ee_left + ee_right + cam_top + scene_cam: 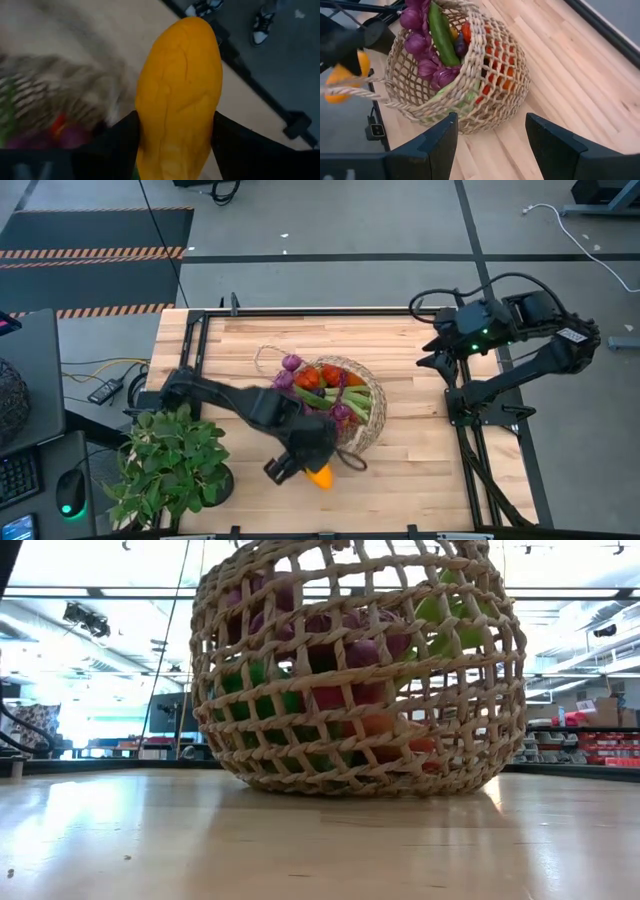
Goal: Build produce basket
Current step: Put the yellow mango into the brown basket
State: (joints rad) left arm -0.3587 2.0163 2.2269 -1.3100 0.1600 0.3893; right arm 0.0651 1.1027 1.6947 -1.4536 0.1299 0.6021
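The tan open-weave basket [345, 405] stands on the wooden table, filled with produce: purple onions [290, 370], red peppers, green cucumber [441, 35]. It fills the low view [355, 670] and shows in the right wrist view [465, 80]. My left gripper [300, 465] is at the basket's near side, shut on a yellow-orange squash [320, 476]. My right gripper [437, 345] hangs open toward the table's far right, apart from the basket, its fingers [440, 142] holding nothing. My left gripper [175, 120] pinches the yellow squash [180, 85] between its two fingers [120, 145], one on each side of the squash's lower half [150, 135]. The fingers lie along it, and its rounded end sticks out well past the fingertips. In the right wrist view the squash [340, 75] looks clear of the table.
A leafy potted plant [170, 465] stands at the table's near left corner, close to my left arm. The basket's loop handles [352, 461] stick out on its near and far-left sides. A person's shoes [260, 25] show on the floor past the table edge.
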